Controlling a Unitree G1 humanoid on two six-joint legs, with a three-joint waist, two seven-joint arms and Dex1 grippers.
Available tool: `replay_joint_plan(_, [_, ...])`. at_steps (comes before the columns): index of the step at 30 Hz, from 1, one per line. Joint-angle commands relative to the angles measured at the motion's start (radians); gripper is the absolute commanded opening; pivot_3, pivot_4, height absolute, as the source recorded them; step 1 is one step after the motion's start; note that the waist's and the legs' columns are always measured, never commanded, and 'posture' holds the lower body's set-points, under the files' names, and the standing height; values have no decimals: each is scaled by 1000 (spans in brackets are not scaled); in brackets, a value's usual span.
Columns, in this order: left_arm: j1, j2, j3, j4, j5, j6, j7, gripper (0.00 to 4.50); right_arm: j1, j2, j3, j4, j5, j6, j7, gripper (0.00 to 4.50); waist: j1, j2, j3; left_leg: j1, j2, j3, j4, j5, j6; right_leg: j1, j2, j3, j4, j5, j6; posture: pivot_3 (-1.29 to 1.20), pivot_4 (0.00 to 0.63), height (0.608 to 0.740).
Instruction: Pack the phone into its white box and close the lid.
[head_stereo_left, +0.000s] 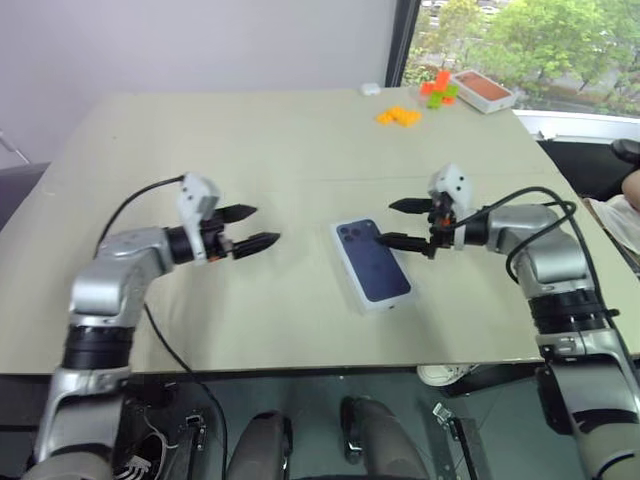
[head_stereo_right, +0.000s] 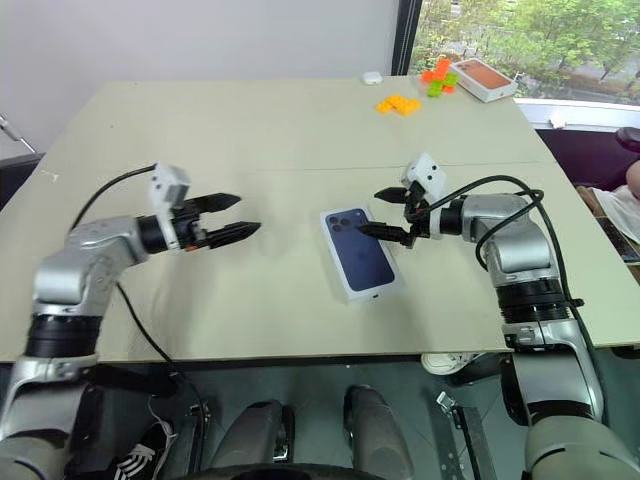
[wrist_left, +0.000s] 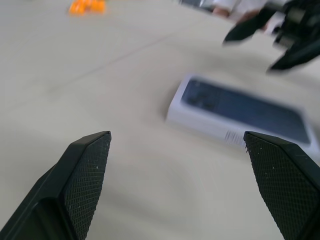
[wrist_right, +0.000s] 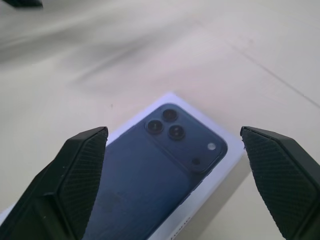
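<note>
The pale worktop (head_stereo_left: 280, 140) spans the head views from edge to edge, with a window at about 1 o'clock. Near its middle, a little toward 5 o'clock, lies the white box (head_stereo_left: 350, 270), flat on the surface, one short end toward 11 o'clock. Its top face shows the dark navy phone (head_stereo_left: 374, 262) with the square camera cluster at the 11 o'clock corner; whether this is the phone itself in the tray or a printed lid cannot be told.

The left tool (head_stereo_left: 247, 229) hangs above the worktop at about 9 o'clock from the box, well apart from it, fingers spread wide, gripping nothing. The right tool (head_stereo_left: 398, 222) hovers at the box's 2 o'clock corner, just above the camera end, fingers likewise wide apart and empty, touching nothing visible. Bare worktop lies between the left tool and the box.

At the far 1 o'clock corner sits an orange-topped box (head_stereo_left: 483, 90), next to it some orange and green blocks (head_stereo_left: 438, 90), and a cluster of yellow pieces (head_stereo_left: 399, 116) nearer in. A small white object (head_stereo_left: 370, 89) rests at 12 o'clock by the far edge
</note>
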Motion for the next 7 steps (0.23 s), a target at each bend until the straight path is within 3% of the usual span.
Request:
replay_joint_plan(1, [76, 59, 60, -79, -58, 24, -34, 4500, -10, -20, -51, 26, 21, -32, -8, 4472, -1, 0, 0, 0, 0, 0, 0, 0, 0, 0, 0, 0, 0, 0, 0, 0, 150, 740])
replay_joint_plan(7, [224, 106, 155, -96, -57, -59, -23, 4500, -28, -24, -84, 169, -8, -106, -64, 4472, -1, 0, 0, 0, 0, 1, -2, 0, 0, 0, -3, 0, -2, 0, 0, 0, 150, 740])
